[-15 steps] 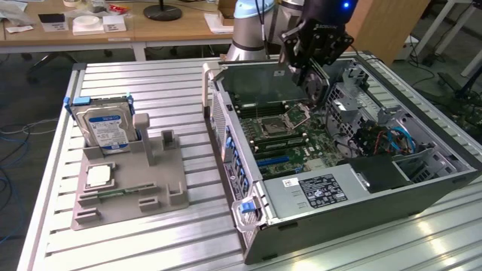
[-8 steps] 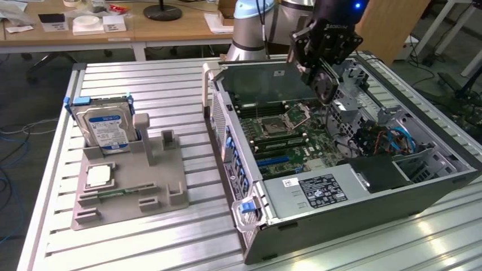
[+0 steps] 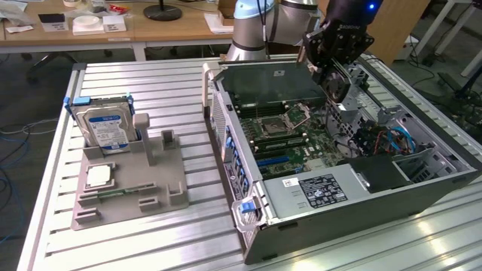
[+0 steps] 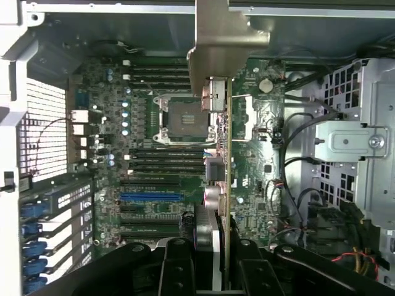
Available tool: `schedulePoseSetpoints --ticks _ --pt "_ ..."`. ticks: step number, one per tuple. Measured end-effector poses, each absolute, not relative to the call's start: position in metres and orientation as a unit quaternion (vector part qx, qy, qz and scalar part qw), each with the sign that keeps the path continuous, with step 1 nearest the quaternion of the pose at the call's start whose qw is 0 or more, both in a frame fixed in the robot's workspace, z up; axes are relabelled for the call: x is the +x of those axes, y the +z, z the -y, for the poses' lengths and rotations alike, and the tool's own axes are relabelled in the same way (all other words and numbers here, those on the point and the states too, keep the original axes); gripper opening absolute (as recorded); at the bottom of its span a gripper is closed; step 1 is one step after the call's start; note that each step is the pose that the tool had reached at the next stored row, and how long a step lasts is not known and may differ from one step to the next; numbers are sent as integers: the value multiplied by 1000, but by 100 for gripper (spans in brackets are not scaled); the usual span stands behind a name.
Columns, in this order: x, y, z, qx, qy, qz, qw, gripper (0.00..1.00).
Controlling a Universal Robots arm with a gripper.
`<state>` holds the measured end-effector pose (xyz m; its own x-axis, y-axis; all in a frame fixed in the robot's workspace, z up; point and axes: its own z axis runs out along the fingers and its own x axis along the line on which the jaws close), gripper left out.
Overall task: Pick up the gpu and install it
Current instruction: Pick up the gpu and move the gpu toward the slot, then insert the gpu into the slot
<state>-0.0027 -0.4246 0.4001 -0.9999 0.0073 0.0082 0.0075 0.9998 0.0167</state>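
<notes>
My gripper hangs over the open computer case, shut on the gpu, a black card whose round fan faces the exterior view's camera. The card is held on edge above the motherboard, clear of the board. In the wrist view the gpu appears edge-on, with its silver end bracket at the far end. Its near end sits between my black fingers, with my gripper closed around it. Beside the card lies the blue expansion slot.
A grey fixture on the exterior view's left holds a silver hard drive and a square CPU chip. Inside the case are the empty CPU socket, a power supply and drive cages with cables.
</notes>
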Motion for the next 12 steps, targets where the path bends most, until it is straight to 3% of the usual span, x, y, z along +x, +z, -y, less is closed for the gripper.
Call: schedulePoseSetpoints --ticks 12 --pt "-3 400 425 -4 -8 1000 4 28"
